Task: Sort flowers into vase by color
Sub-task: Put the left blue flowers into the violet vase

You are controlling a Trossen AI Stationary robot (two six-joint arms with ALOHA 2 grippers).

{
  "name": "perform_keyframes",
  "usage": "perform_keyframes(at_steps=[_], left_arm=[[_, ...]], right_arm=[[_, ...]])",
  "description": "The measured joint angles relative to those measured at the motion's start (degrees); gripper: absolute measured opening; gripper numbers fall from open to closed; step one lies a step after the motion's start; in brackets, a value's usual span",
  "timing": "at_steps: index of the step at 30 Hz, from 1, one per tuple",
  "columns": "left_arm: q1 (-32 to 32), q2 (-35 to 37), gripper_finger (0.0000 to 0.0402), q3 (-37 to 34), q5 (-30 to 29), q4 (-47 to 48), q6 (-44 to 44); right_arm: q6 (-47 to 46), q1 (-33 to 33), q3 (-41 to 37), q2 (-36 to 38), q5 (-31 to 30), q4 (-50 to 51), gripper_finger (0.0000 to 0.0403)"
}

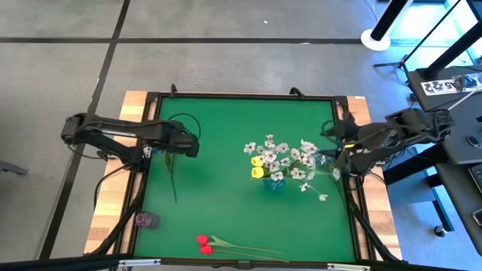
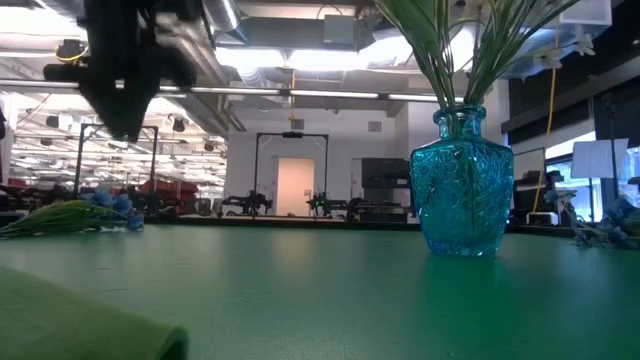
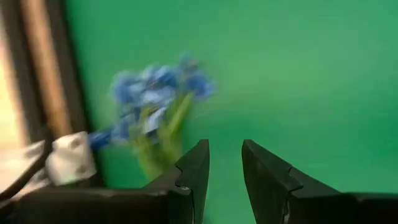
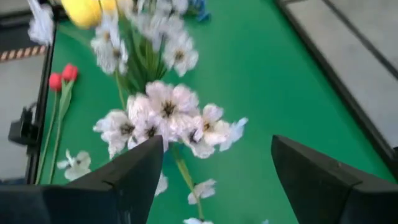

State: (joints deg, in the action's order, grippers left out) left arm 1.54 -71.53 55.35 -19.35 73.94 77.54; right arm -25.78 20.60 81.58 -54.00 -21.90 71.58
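Note:
A teal glass vase (image 2: pixel 462 185) stands right of the table's middle and holds white blossom sprays (image 1: pixel 290 159) and yellow tulips (image 1: pixel 258 167). A bunch of blue blossoms (image 3: pixel 155 99) lies on the green mat near the left edge, its green stem (image 1: pixel 173 181) pointing toward the near edge. Two red tulips (image 1: pixel 203 245) lie by the near edge. My left gripper (image 3: pixel 225 149) hangs above the mat just right of the blue bunch, pointing steeply down, narrowly open and empty. My right gripper (image 4: pixel 217 146) hovers raised at the right edge, wide open, beyond the white sprays (image 4: pixel 168 118).
A small purple vessel (image 1: pixel 145 220) sits at the near left edge of the mat. A black frame (image 1: pixel 248 96) rims the green mat. Bare mat lies between the blue bunch and the vase (image 1: pixel 273 183).

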Motion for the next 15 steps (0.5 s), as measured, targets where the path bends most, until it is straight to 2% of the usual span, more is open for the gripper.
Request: perform_keyframes(at_steps=[5,12,15], left_arm=[[4.4,-6.3,0.0092,-2.4,6.3,0.5,0.2],[10.0,-6.8,0.0092,-9.8,11.0,-1.2,1.9],[10.2,-6.8,0.0092,-12.7,11.5,-7.5,2.2]], right_arm=[[-0.3,0.0,4.2,-0.7,-1.1,0.1,0.0299],[-1.0,0.1,5.4,-1.3,1.5,0.3,0.0299],[-1.0,0.1,5.4,-1.3,1.5,0.5,0.0299]])
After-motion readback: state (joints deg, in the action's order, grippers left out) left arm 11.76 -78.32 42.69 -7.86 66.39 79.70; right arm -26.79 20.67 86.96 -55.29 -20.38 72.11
